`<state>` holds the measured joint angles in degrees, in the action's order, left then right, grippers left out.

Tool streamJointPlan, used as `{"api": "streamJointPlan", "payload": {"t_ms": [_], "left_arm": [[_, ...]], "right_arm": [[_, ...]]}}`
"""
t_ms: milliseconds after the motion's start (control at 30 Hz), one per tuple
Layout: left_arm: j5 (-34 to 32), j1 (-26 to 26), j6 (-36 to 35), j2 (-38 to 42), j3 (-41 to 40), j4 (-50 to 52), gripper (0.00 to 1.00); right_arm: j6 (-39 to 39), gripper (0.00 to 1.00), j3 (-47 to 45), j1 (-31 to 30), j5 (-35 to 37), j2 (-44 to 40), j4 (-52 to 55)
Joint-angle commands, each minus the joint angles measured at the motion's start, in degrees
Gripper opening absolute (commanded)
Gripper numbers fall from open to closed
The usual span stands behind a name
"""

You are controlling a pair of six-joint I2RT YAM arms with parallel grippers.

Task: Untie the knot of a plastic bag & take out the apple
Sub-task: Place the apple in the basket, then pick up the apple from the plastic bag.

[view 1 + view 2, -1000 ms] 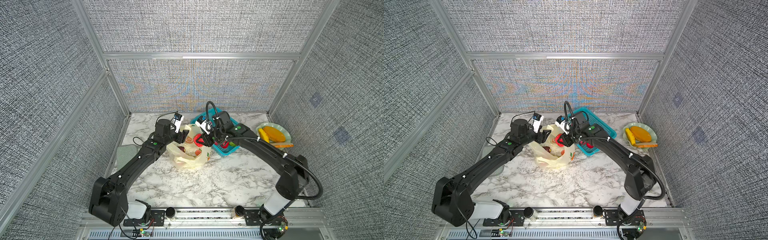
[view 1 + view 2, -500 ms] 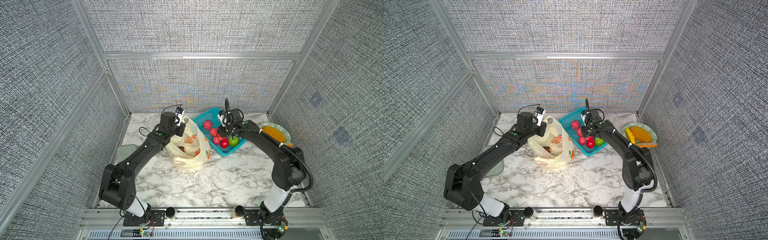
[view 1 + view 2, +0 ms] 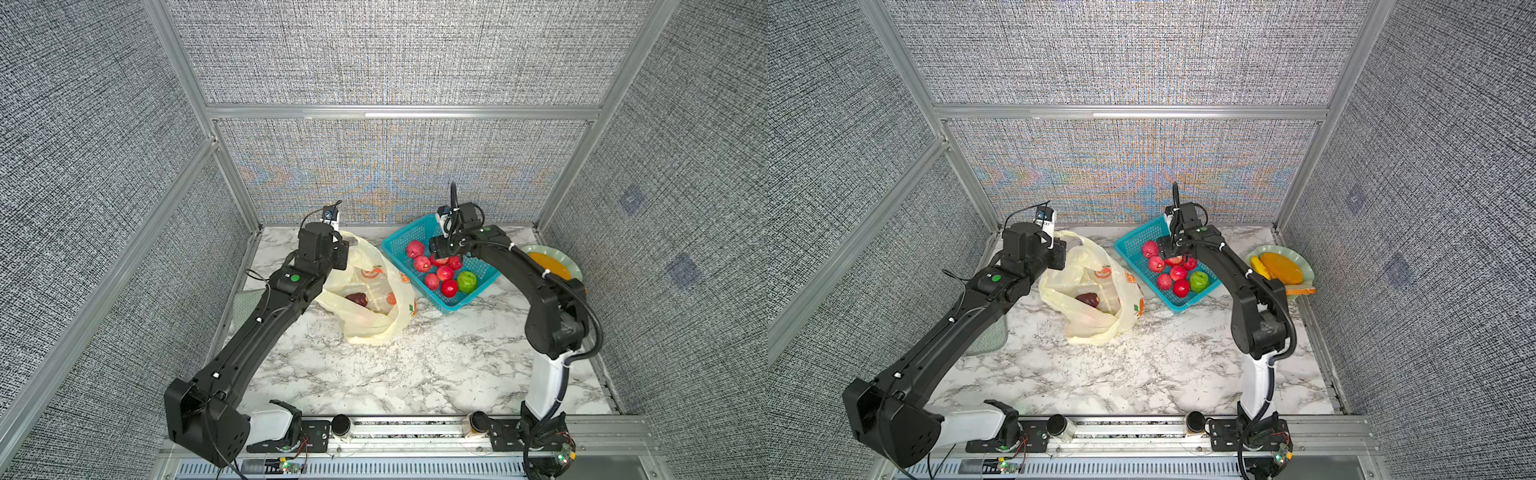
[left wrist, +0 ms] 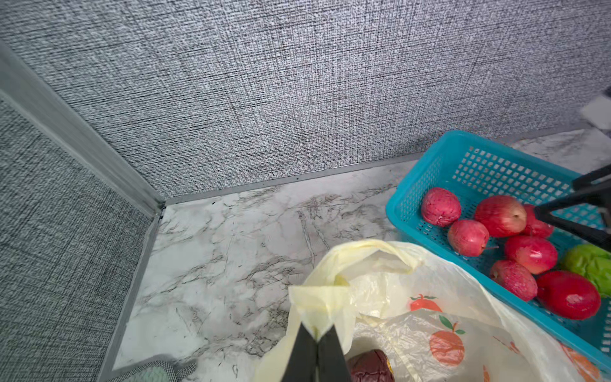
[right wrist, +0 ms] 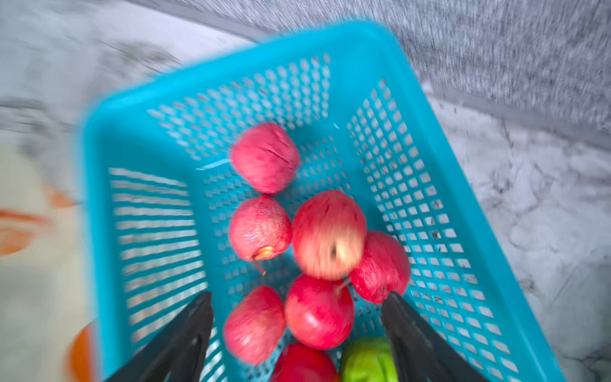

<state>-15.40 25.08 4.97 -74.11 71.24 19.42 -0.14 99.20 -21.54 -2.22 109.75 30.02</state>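
Yellowish thin plastic, printed with orange slices: the bag (image 3: 374,307) sits slumped on the marble table (image 3: 415,374) with its mouth gaping. 1 handle (image 4: 322,304) is drawn up into a flat crumpled strip. The left claw (image 4: 316,334) is pressed together on that strip, its 2 black tips meeting with the film pinched between them. Inside the bag lies 1 dark maroon fruit (image 3: 357,298), wrinkled and glossy in the left wrist view.

The apple (image 5: 329,234), round, red with pale streaks, lies in the basket (image 5: 132,132) just beside the bag, touching its neighbours. Both top views show it there (image 3: 439,259) (image 3: 1174,260). The right claw (image 5: 297,297) hangs over it with jaws spread wide, gripping nothing. I cannot tell whether a tip touches any fruit, as the right wrist view is blurred.

The basket is teal plastic, rectangular, its walls and floor a grid of small holes. It holds 7 red fruits, counting the apple, and 1 lumpy green fruit (image 3: 467,281) at its near end.

Beyond the right arm sits a pale green plate (image 3: 1304,266) carrying something orange and something yellow.
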Motion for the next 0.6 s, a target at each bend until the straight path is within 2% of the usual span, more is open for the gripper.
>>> {"api": "streamJointPlan", "payload": {"t_ms": [0,100,167,200,233,267,300,400,467,567], "left_arm": [[-2.16,-0.07,3.09,0.7,-0.46,1.95,0.0],[-0.82,-0.05,4.94,1.22,-1.23,1.56,0.0],[0.29,-0.02,5.79,1.95,-2.23,0.49,0.0],[0.83,-0.02,6.22,2.33,-2.78,-0.15,0.0],[1.06,0.02,6.41,2.6,-3.15,-0.46,0.0],[1.07,-0.02,6.62,2.68,-3.33,-0.54,0.0],[1.07,0.01,6.85,2.65,-3.36,-0.33,0.0],[3.41,-0.03,6.71,2.96,-4.05,-0.85,0.0],[4.44,0.04,7.02,3.56,-4.96,-1.42,0.0],[4.54,0.04,7.32,4.51,-6.39,-1.83,0.0]], "right_arm": [[-1.3,0.88,-2.85,-2.39,-7.06,-5.48,-2.74],[-0.61,0.87,-7.24,-6.18,-11.38,-11.08,-5.31],[-0.24,0.78,-9.94,-9.67,-17.42,-13.95,-7.54],[0.4,0.61,-11.38,-11.87,-20.82,-14.94,-9.22],[1.24,0.38,-12.21,-13.64,-23.73,-15.26,-10.31],[3.29,0.12,-12.99,-15.63,-26.02,-15.16,-11.91],[5.31,0.04,-13.49,-17.39,-27.43,-14.54,-13.3],[7.87,0.05,-13.06,-21.98,-25.94,-10.85,-14.11],[7.97,0.07,-11.21,-24.43,-20.7,-6.92,-12.74],[7.79,0.3,-6.48,-26.17,-11.4,0.67,-9.69]]}}
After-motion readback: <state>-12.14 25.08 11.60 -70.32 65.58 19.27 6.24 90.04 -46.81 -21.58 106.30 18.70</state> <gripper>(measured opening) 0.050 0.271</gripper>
